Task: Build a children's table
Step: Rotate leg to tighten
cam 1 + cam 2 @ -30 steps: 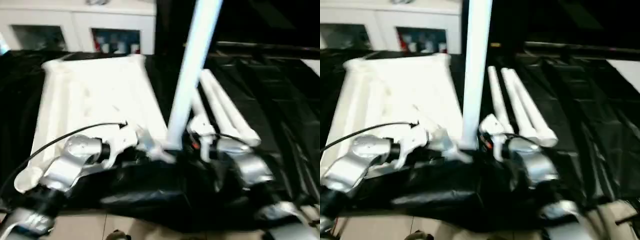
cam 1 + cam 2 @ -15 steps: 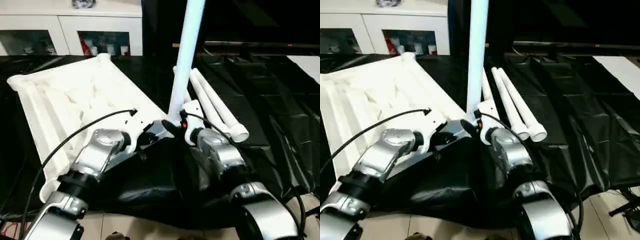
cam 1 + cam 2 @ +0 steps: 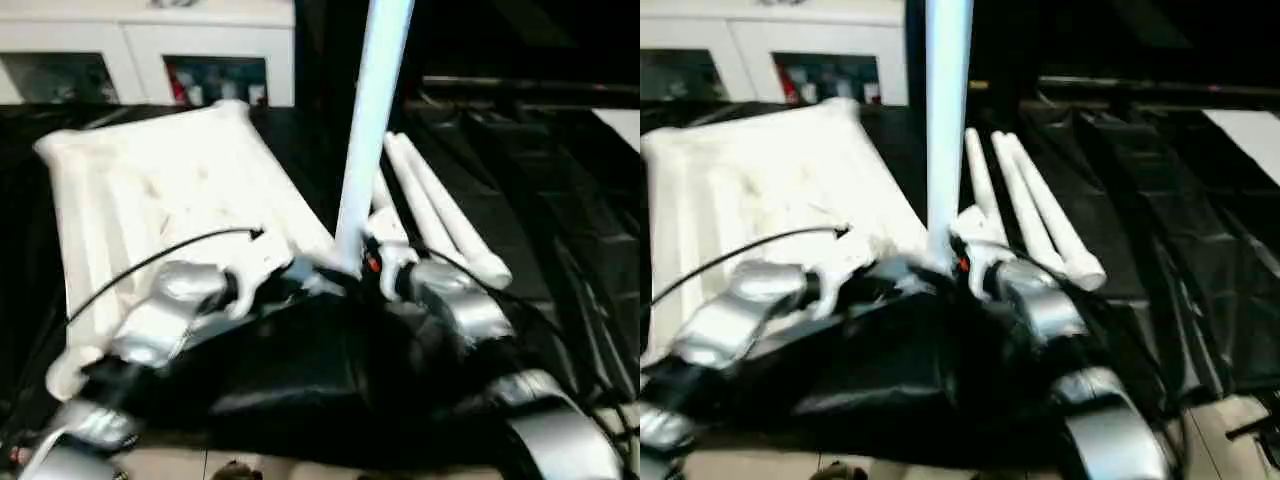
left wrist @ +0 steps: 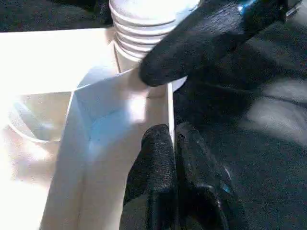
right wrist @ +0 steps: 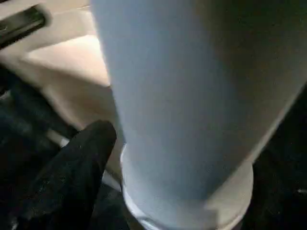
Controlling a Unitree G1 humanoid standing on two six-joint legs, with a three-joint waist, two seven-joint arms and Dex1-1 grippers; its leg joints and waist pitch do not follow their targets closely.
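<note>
The children's table top (image 3: pixel 160 190) lies white and underside up on black sheeting. One white leg (image 3: pixel 370 130) stands upright in its near right corner socket; its ribbed collar (image 4: pixel 144 24) sits in that socket. My left gripper (image 4: pixel 172 132) is shut on the thin rim wall of the top, just beside the socket. My right gripper (image 3: pixel 365 262) is open around the foot of the leg (image 5: pixel 192 96), with one black finger (image 5: pixel 76 172) close beside it. Its other finger is hidden behind the leg.
Spare white legs (image 3: pixel 440 215) lie side by side on the black sheeting (image 3: pixel 560 200) to the right of the standing leg. A white cabinet with glass doors (image 3: pixel 150 50) stands behind the table top. Pale floor (image 3: pixel 300 470) shows below the sheeting's near edge.
The camera has moved only a little. The leg stays upright in the corner socket, and both grippers stay at that corner.
</note>
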